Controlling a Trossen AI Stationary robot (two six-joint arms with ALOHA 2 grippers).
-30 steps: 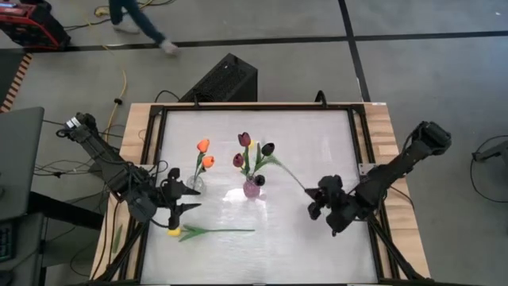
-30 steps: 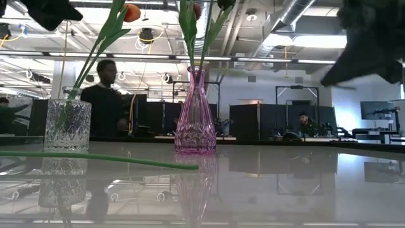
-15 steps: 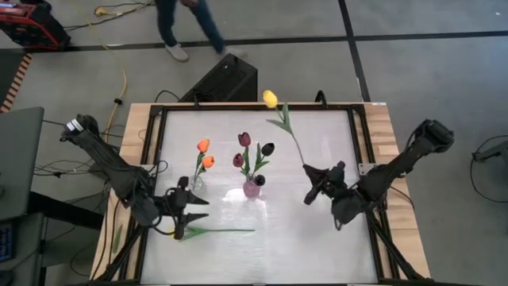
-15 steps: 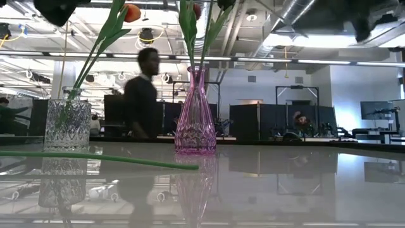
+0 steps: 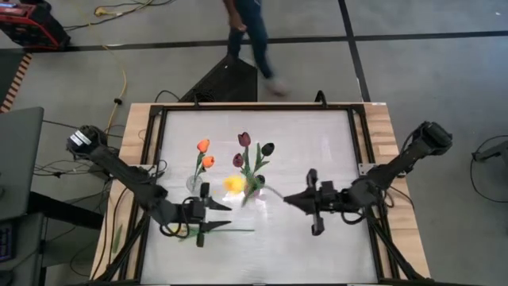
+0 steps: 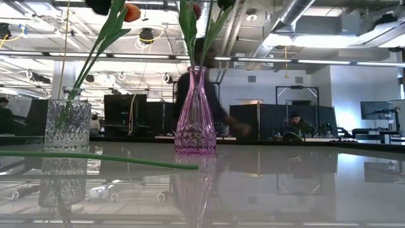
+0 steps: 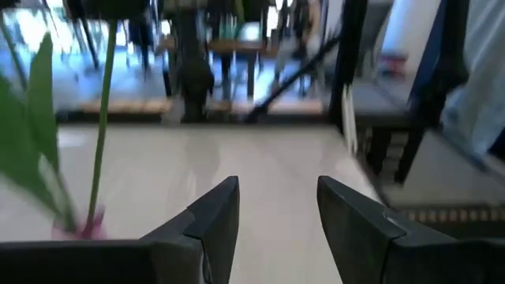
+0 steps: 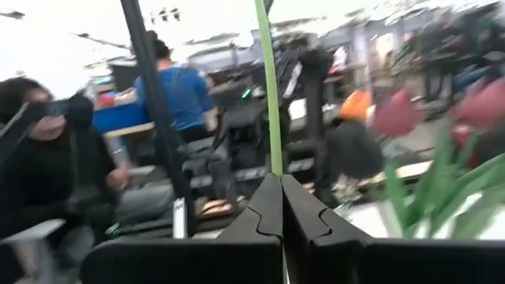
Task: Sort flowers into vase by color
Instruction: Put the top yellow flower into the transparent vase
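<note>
Long green-stemmed flower lies flat on white desk, near edge. Left tool well above it, fingers parted, empty. Right tool clenched on thin green stem of yellow tulip, head beside pink glass vase. Clear cut-glass vase holds orange tulips.

From overhead we look straight down on the whole tabletop; our low camera sits at tabletop level, close to the same pink vase, probably facing the far edge.
</note>
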